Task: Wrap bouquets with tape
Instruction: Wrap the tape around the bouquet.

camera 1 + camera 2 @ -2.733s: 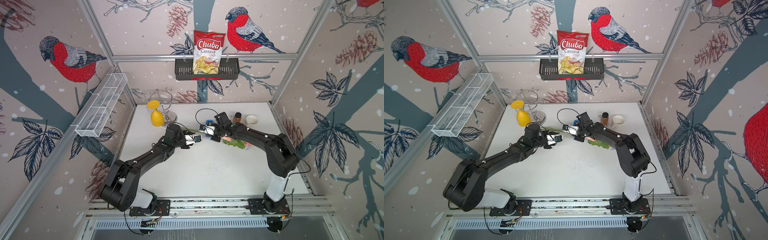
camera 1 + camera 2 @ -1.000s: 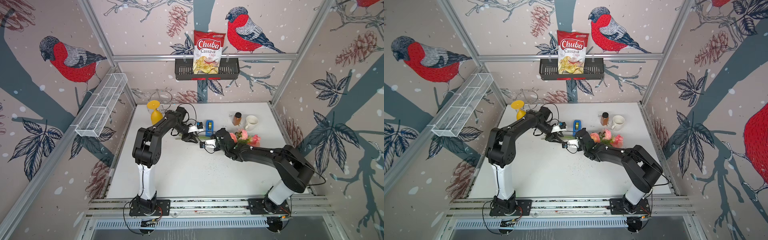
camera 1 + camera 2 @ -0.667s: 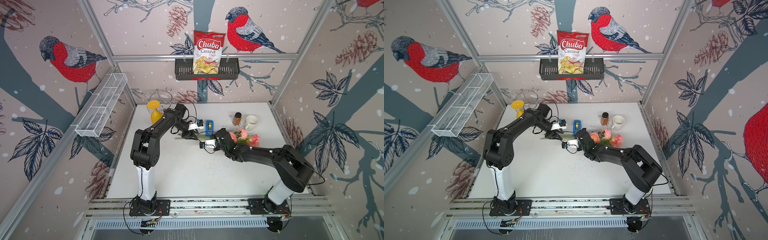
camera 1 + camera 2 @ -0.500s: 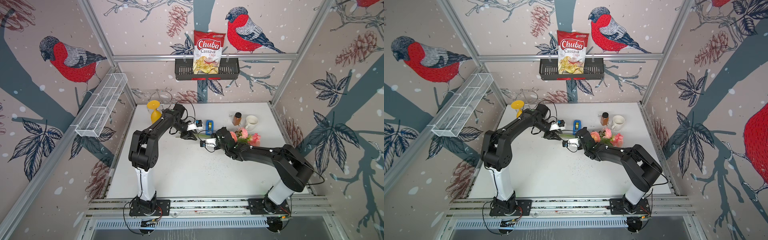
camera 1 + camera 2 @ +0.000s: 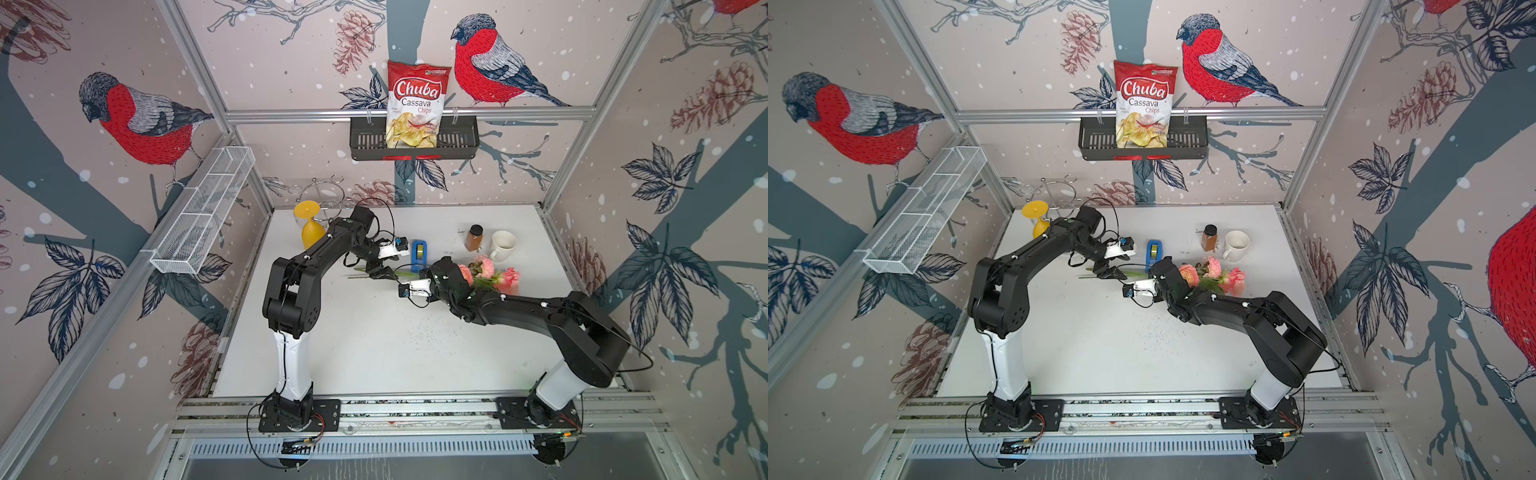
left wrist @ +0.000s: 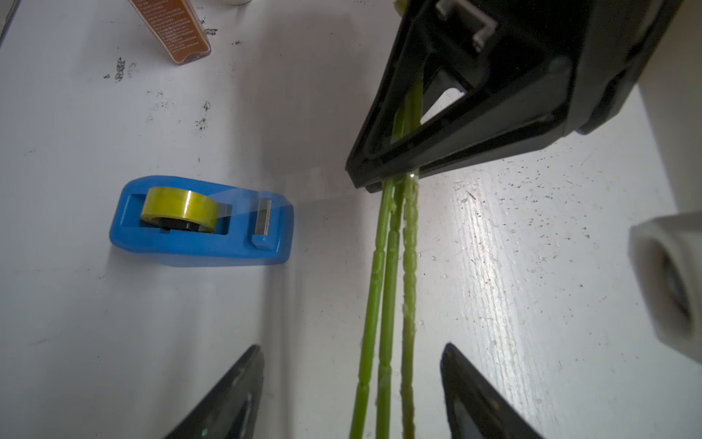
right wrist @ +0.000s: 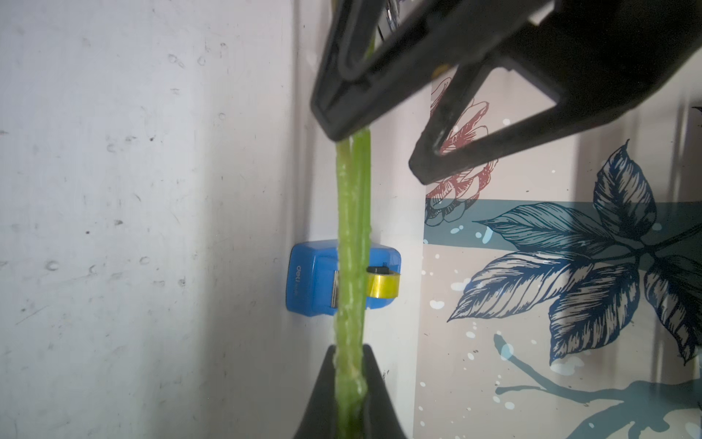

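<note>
Left wrist view: the right tool (image 6: 383,178) pinches the bouquet stems (image 6: 387,266) over the table (image 6: 114,342), while the left tool (image 6: 353,347) stands wide, one jaw either side of them. Tape (image 6: 182,207) sits in its dispenser (image 6: 152,243) on the table beside the stems, its long axis square to theirs, cutter facing them; the free left tool looks better placed to fetch it.

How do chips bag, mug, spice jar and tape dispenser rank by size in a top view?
Chips bag, largest, though likely nearer the camera
mug
then tape dispenser, then spice jar
</note>
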Controlling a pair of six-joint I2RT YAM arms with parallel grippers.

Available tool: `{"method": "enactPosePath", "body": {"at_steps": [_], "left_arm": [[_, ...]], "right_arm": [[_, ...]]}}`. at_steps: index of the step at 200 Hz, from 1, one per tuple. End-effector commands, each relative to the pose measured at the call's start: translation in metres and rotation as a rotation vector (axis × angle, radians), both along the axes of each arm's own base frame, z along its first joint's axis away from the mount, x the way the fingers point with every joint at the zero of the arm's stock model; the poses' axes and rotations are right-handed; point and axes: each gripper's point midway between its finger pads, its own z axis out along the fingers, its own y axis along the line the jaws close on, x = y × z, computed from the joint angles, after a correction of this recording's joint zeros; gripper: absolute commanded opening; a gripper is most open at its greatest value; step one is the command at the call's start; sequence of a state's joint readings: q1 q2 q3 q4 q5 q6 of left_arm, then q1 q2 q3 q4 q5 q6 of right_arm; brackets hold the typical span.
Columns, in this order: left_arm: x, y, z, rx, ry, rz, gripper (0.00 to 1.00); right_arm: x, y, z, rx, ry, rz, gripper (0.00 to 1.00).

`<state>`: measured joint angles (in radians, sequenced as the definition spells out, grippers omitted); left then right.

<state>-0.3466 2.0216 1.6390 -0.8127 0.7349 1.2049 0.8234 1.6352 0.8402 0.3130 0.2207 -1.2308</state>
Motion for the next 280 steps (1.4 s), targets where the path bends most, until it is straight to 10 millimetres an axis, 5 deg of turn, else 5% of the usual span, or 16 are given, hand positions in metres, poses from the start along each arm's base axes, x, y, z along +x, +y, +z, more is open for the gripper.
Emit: {"method": "enactPosePath", "body": {"at_steps": [1, 53, 67, 79, 94, 115, 166, 197, 230, 280], "left_arm": [[-0.008, 0.003, -0.012, 0.044, 0.042, -0.014, 0.69], [-0.012, -0.002, -0.023, 0.069, 0.063, -0.017, 0.54], [-0.007, -0.003, -0.019, 0.067, 0.043, -0.010, 0.41], [-0.001, -0.004, -0.014, 0.060, 0.012, 0.012, 0.18], [0.001, -0.005, -0.008, 0.041, -0.021, 0.018, 0.00], [0.006, -0.003, -0.002, 0.028, -0.095, 0.048, 0.00], [0.010, 0.000, 0.000, 0.028, -0.291, 0.085, 0.00], [0.007, -0.004, -0.004, 0.045, -0.363, 0.085, 0.00], [0.006, -0.008, -0.005, 0.040, -0.471, 0.073, 0.00], [0.004, -0.009, -0.005, 0.032, -0.572, 0.076, 0.00]], "right_arm": [[0.000, 0.008, 0.015, 0.039, -0.041, 0.020, 0.00], [-0.004, 0.011, 0.015, 0.039, -0.043, 0.036, 0.00], [-0.005, 0.011, 0.013, 0.047, -0.035, 0.036, 0.00], [-0.006, 0.011, 0.012, 0.060, -0.021, 0.029, 0.01], [-0.007, 0.011, 0.014, 0.097, -0.001, 0.009, 0.27], [-0.016, 0.009, 0.024, 0.159, 0.028, 0.004, 0.47], [-0.037, -0.008, 0.103, 0.447, 0.061, -0.073, 0.62], [-0.037, -0.025, 0.131, 0.586, 0.163, -0.107, 0.63], [-0.032, -0.036, 0.134, 0.645, 0.234, -0.116, 0.56], [-0.026, -0.023, 0.096, 0.559, 0.466, -0.103, 0.42]]}}
